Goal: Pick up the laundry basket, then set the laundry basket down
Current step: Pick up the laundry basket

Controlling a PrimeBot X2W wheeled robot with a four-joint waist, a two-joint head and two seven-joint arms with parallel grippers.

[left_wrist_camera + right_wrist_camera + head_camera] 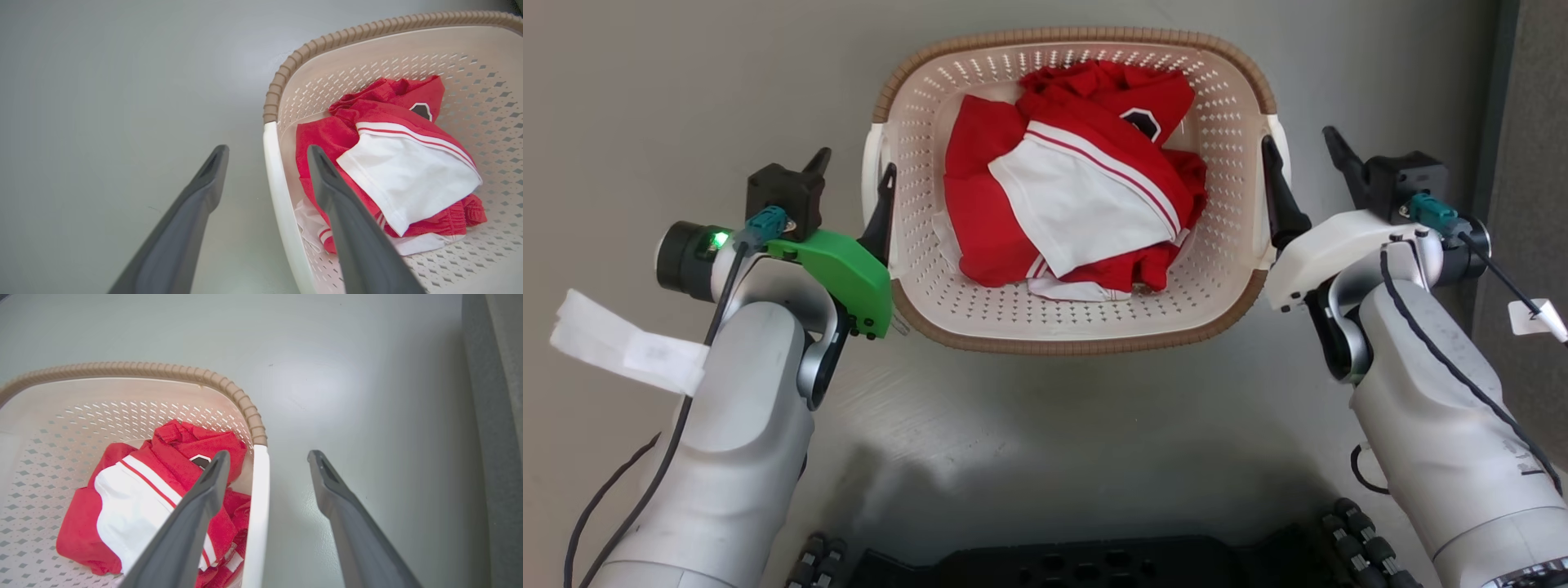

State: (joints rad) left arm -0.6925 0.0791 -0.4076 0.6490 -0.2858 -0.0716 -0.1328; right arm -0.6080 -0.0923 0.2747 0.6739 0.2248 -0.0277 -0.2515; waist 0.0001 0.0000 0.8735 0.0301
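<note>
Laundry basket: cream and perforated, with a brown woven-look rim; it sits on the grey floor straight ahead of the robot's base, between the two hands.
Contents: a crumpled red and white garment lies in the middle of the basket's bottom.
Left hand: spread wide and holding nothing. It straddles the white left handle, with one dark finger inside the basket wall and the other outside over the floor.
Left wrist view: the handle runs up between the two fingers of the left hand, with a gap on each side.
Right hand: also wide and holding nothing, astride the white right handle in the same way.
Right wrist view: one finger of the right hand is over the garment and the other over bare floor.
Left wrist: it carries a green cover.
</note>
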